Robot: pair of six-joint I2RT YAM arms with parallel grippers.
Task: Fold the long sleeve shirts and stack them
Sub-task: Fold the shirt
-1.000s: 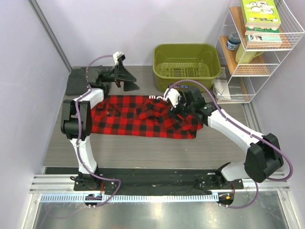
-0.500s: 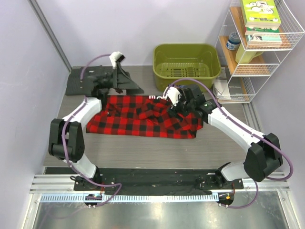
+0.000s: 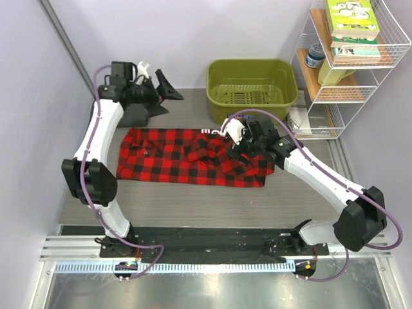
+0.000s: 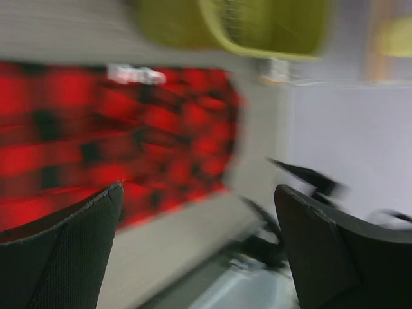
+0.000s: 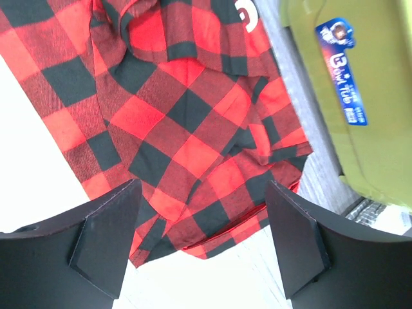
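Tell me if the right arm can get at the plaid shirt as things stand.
Probably yes. The right claw is open and hangs over the plaid shirt's rumpled right end, with nothing between it and the cloth. The green bin stands beyond the shirt, off that path.

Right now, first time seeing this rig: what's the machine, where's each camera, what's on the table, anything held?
Two white-and-black robot arms are bolted at the near edge of a grey table, each ending in a two-finger gripper. The wide picture is from a fixed camera above and behind them; the other two are from wrist cameras, so the dark wedges are each gripper's own fingers. A red-and-black plaid flannel shirt lies spread out, rumpled at its right end. Behind it sits an olive-green plastic basin; a white wire shelf stands right. The right gripper is open over the rumpled end; the left gripper is open too, its view blurred. Neither holds anything.
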